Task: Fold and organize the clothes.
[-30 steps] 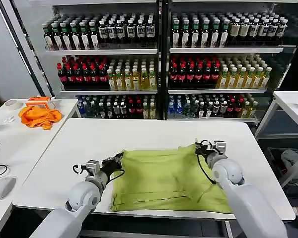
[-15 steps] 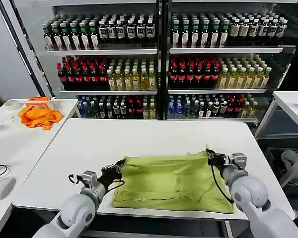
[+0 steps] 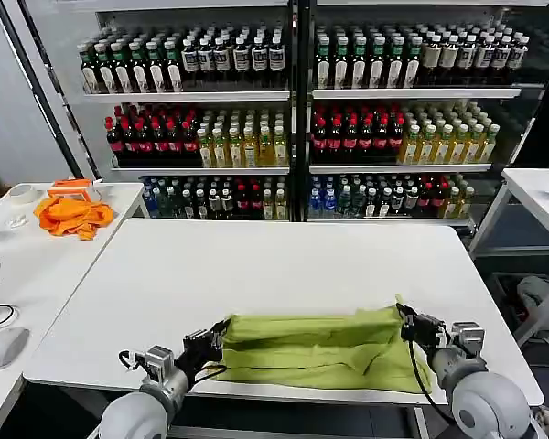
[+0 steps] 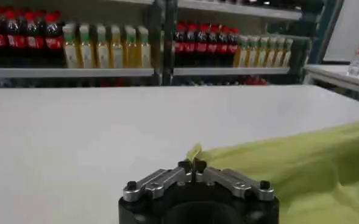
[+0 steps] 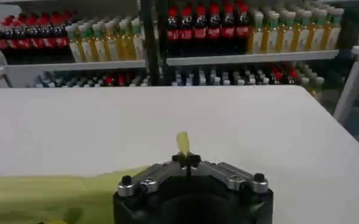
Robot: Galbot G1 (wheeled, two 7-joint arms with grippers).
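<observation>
From the head view the lime T-shirt (image 3: 322,349) lies as a narrow folded band along the white table's (image 3: 284,265) near edge. Left gripper (image 4: 192,165) is clenched on its left corner; right gripper (image 5: 186,161) pinches the right corner, a tip poking up.

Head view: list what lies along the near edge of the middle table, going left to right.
Left hand, pinching the shirt's left corner → lime T-shirt, folded into a band → right hand, pinching its right corner.
</observation>
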